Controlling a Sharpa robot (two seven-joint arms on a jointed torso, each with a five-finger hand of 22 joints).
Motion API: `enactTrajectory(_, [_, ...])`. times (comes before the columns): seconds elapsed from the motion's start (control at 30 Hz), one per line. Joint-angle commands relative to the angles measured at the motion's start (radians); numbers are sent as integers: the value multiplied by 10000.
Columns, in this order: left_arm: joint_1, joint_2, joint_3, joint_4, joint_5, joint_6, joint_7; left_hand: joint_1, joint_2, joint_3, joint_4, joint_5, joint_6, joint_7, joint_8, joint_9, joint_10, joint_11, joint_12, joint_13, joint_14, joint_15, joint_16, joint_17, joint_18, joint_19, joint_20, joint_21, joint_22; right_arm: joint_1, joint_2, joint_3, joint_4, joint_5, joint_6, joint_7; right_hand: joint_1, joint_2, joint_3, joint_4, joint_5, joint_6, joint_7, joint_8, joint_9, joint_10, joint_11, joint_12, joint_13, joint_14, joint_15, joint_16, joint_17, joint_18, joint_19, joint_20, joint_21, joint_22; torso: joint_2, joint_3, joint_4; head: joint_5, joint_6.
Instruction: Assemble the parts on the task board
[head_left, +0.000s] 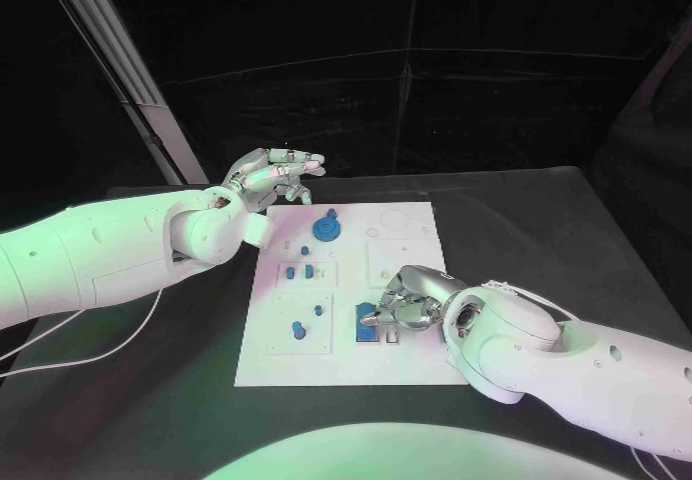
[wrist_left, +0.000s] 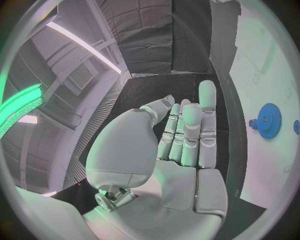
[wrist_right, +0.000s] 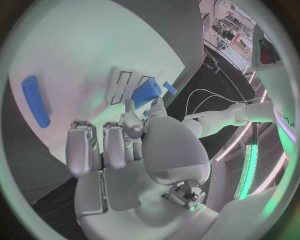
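I take the board as my landmark; it lies in the middle of the tabletop. Some work looks done to me: a gear sits at the far part of the board, two small pegs stand in a plate nearer to me, and another peg sits in the plate at the near left part. I judge the task is somewhere in the middle, because the round marks at the far right part of the board have no blue pieces on them.

My right hand is low over the near middle of the board, at a blue block. Its fingers are curled downward, but I cannot tell if they clamp anything. My left hand is raised beyond the far left corner of the board, with fingers apart and holding nothing.

The right wrist view gives me what the head view hides: a blue cylinder just beyond the thumb, beside slots in the board, and a long blue bar lying flat, apart from the hand. The left wrist view shows the open palm and the gear's teeth from the side.
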Motion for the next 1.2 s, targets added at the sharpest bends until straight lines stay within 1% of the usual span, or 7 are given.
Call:
enactTrajectory(0.03, [13,-8,7,5,-24,112,17,23,68,-42,3,-3,-94,-7,57,11,-59,-11,46,1,-88,6,-5,-15,145,65,32,-42,-10,2,-21,-1,71,-119,-418,224,-141,-23,-51,64,30,77,-7,3,21,20,-37,38,23,478,-36,13,29,-39,36,6,-5,552,8,3,-5,21,8])
enactTrajectory(0.17, [12,-15,7,3,-24,114,17,23,68,-42,3,-3,-94,-7,57,11,-59,-11,46,1,-88,6,-5,-15,145,65,32,-42,-10,1,-66,-2,162,-101,-592,561,-191,-80,-143,156,-185,122,-34,40,73,63,-58,109,93,499,-53,65,115,-56,82,-9,33,623,7,6,-8,33,13])
enactTrajectory(0.3, [12,-18,7,-2,-24,117,13,23,68,-42,3,-3,-94,-7,57,11,-59,-11,46,1,-88,6,-5,-15,145,65,32,-42,-10,0,-103,-3,214,-94,-567,699,-185,-95,-155,164,-216,139,-42,54,86,73,-63,125,108,502,-57,73,128,-60,94,-12,42,641,-2,2,-3,21,6])
enactTrajectory(0.67, [10,-7,6,-15,-24,127,6,27,72,-49,-3,-2,-103,-6,59,9,-68,-11,55,0,-90,6,-4,-26,145,68,32,-46,-14,0,-52,-2,163,-213,110,462,-6,-67,-127,118,-207,265,-97,196,190,92,-108,128,130,506,-90,83,153,-65,108,-39,54,665,3,-5,13,-4,19])
enactTrajectory(0.87, [10,-5,5,-15,-24,136,-1,27,72,-49,-3,-2,-103,-6,59,9,-68,-11,55,0,-90,6,-4,-26,145,68,32,-46,-14,1,-1,-1,109,-456,635,234,269,-29,-80,-42,-202,417,-176,452,366,103,-173,90,128,507,-142,85,173,-67,114,-86,56,677,12,-12,12,-11,11])
enactTrajectory(1.13, [10,-11,4,-17,-24,137,-7,27,72,-49,-3,-2,-103,-6,59,9,-68,-11,55,0,-90,6,-4,-26,145,68,32,-46,-14,1,-27,-1,57,-877,812,82,599,126,49,-288,-208,393,-231,707,561,128,-225,71,141,508,-190,84,195,-71,124,-136,61,697,10,-3,7,4,-11])
enactTrajectory(1.2, [10,-15,4,-15,-24,136,-7,27,72,-49,-3,-2,-103,-6,59,9,-68,-11,55,0,-90,6,-4,-26,145,68,32,-46,-14,1,-41,-1,55,-958,815,65,677,193,106,-350,-330,362,-239,761,606,134,-234,62,142,509,-199,84,201,-71,124,-146,60,697,9,0,4,7,-17])
